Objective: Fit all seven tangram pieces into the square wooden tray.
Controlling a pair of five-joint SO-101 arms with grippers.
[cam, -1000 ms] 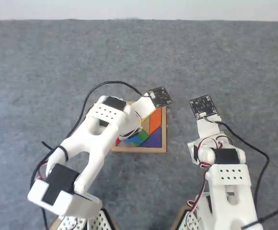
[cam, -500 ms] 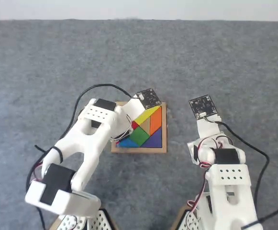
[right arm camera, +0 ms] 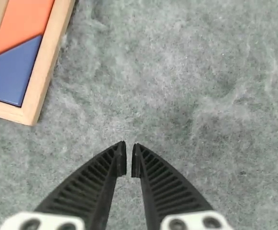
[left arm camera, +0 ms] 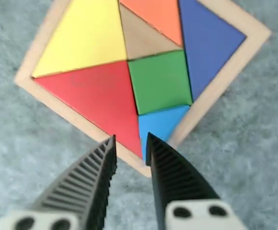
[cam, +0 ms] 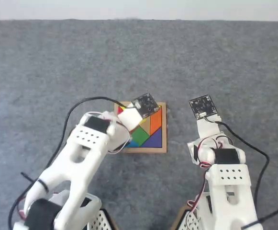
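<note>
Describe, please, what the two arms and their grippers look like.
The left arm and right arm have white plastic shells with black motor blocks and perforated panels. Thin black cables loop along them. The left gripper and right gripper have black, ribbed, tapered fingers on white bases.

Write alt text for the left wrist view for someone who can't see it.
A square wooden tray holding coloured tangram pieces lies on grey carpet, seen from above. The left gripper hangs empty over one corner of the tray, its black fingers slightly apart.
</note>
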